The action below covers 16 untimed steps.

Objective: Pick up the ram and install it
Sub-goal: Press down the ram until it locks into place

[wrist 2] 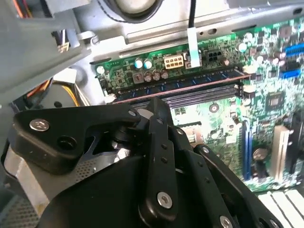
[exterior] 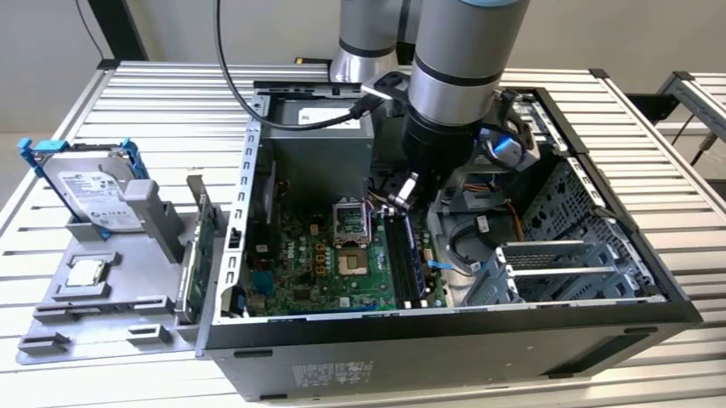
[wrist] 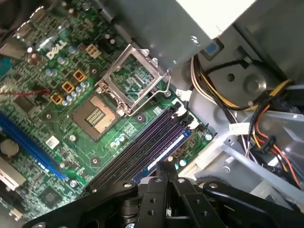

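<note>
Claw point(wrist: 166, 167) tips pressed together and pinching nothing, we hang inside the computer case point(exterior: 454, 327) over the green board point(wrist: 78, 140), just above the ram point(wrist 2: 190, 80), which stands in the slot at the board's edge. To seat it well, we judge, we should press straight down and evenly along the stick until the white end clips point(wrist: 192, 124) catch.

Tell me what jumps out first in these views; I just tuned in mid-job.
The arm plunging into the open computer case, its gripper low over the memory slots at the motherboard's edge. Beside them the CPU socket lies bare, its metal latch frame flipped up. On the exterior view's left, a hard drive in a blue frame leans in a gray stand.
</note>
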Tool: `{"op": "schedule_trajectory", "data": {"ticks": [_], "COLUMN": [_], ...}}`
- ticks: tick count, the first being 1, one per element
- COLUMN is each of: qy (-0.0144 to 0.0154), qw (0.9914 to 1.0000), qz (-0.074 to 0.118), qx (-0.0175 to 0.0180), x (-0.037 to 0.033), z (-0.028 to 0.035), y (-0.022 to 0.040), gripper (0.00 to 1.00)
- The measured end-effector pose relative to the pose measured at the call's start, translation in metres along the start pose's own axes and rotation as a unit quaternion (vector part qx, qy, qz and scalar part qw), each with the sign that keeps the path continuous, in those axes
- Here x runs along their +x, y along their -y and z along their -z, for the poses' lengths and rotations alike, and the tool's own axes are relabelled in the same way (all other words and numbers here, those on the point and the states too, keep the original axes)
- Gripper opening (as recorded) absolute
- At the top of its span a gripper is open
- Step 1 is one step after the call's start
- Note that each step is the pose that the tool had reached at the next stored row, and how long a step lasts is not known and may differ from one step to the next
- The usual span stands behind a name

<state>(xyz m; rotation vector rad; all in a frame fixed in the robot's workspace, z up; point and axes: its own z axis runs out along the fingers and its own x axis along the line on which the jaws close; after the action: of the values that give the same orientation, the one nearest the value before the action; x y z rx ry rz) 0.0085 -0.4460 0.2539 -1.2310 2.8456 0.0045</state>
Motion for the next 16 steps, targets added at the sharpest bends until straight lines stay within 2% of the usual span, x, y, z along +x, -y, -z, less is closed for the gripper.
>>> {"op": "schedule_trajectory", "data": {"ticks": [4, 8, 12, 16], "qy": [0.0005, 0.0009, 0.0014, 0.0019], "qw": [0.99932, 0.99733, 0.994, 0.98944], "qz": [0.037, 0.073, 0.109, 0.145], "qx": [-0.0014, -0.0028, -0.0042, -0.0055], "x": [0.0, 0.0, 0.0, 0.0], "z": [0.0, 0.0, 0.0, -0.0001], "y": [0.0, 0.0, 0.0, 0.0], "gripper": [0.0, 0.0, 0.0, 0.0]}}
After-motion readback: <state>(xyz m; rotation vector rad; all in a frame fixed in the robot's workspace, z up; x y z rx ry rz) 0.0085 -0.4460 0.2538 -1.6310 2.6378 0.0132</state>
